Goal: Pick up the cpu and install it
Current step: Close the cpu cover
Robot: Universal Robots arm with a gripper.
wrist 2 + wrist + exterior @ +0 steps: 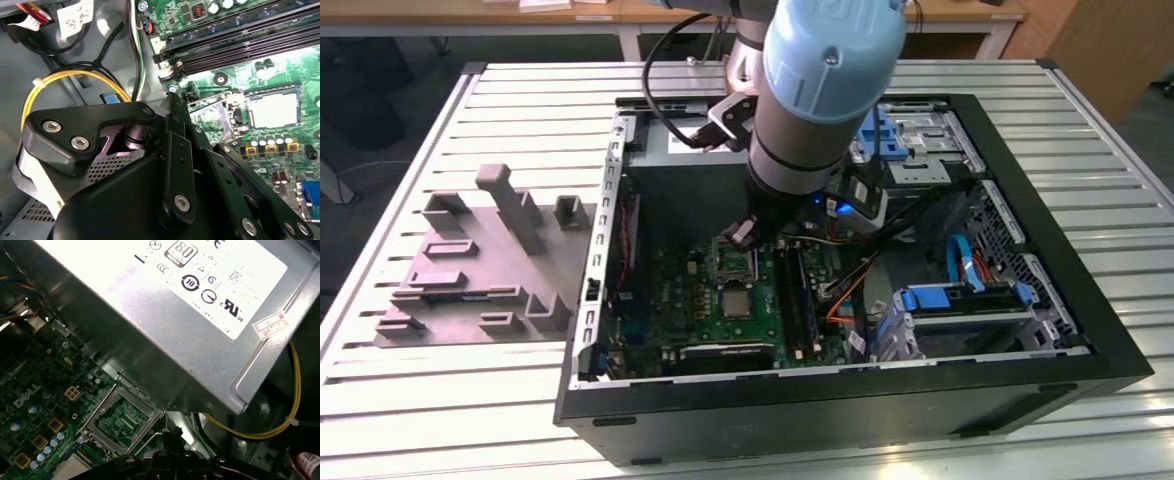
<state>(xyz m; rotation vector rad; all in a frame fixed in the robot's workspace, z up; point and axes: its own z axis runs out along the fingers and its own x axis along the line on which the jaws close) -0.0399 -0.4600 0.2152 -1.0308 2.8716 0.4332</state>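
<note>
We see the arm reaching down into the open computer case point(1067, 330) on the slatted table point(480, 400); the gripper point(744, 232) hangs just above the green motherboard point(707, 310), near the raised socket frame point(734, 262); its fingers are clenched on nothing. The cpu point(275, 109) lies flat in its socket on the motherboard, pale top up, apart from the gripper; in the exterior view it sits just below the frame point(739, 303). The silver power supply point(200, 310) stands beside the board; the grey moulded tray point(474, 275) lies outside the case, toward the exterior view's left.
</note>
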